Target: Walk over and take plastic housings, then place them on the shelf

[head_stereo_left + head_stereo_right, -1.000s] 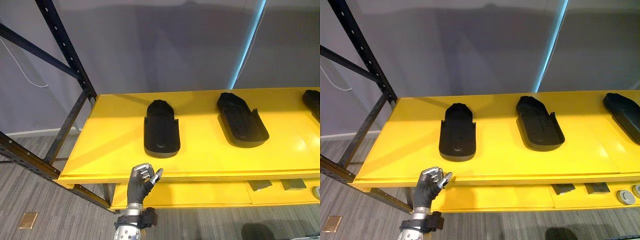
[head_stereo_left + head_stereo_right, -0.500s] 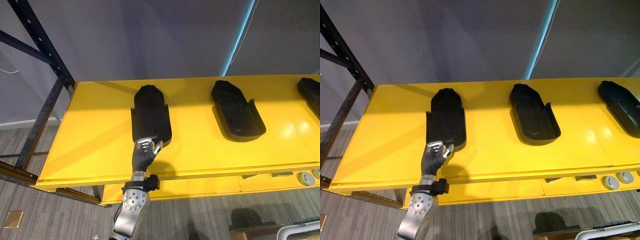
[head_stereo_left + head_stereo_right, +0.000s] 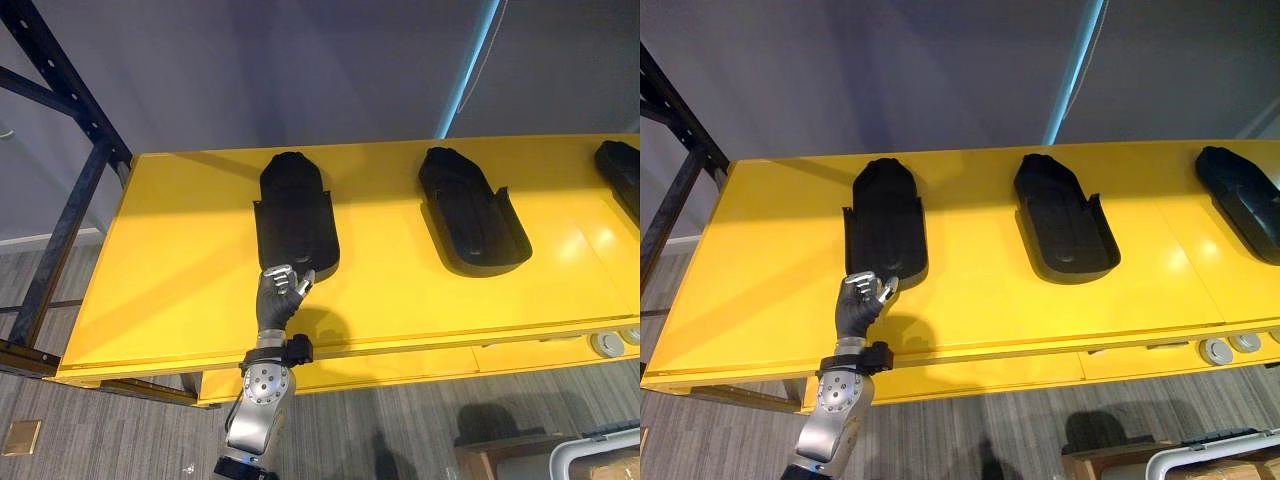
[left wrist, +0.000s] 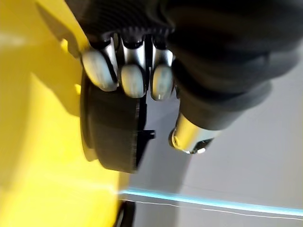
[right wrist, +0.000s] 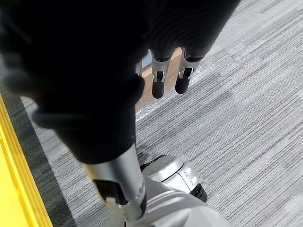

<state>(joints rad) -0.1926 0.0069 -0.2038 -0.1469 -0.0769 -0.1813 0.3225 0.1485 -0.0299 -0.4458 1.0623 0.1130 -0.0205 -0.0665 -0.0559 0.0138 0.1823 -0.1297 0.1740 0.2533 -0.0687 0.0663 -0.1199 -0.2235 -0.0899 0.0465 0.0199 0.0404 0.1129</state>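
1. You are at the yellow shelf (image 3: 180, 290), so judge the walk as done. Three black plastic housings have already been set on it, and your left hand is pushing the left one further back.
2. Your left hand (image 3: 278, 300) is at the near end of the left housing (image 3: 293, 215). Its fingers (image 4: 132, 80) are loosely bent and apart from the thumb, at the housing's near rim. They are not clamped on anything.
3. Your right hand (image 5: 158, 82) hangs over the grey carpet floor (image 5: 246, 94), fingers straight and holding nothing.
4. What is left, as far as can be judged: finish pushing the left housing into place and draw the hand away. The others stay where they are on the shelf.
5. The middle housing (image 3: 470, 210) lies well apart from the left one. The right housing (image 3: 1238, 200) sits at the far right edge of your view.
6. Nothing lies between your left hand and the left housing.
7. A black rack frame (image 3: 60, 150) stands beyond the shelf's left end, well apart from the hand. Small round grey parts (image 3: 1215, 349) sit on a lower tier at the right.
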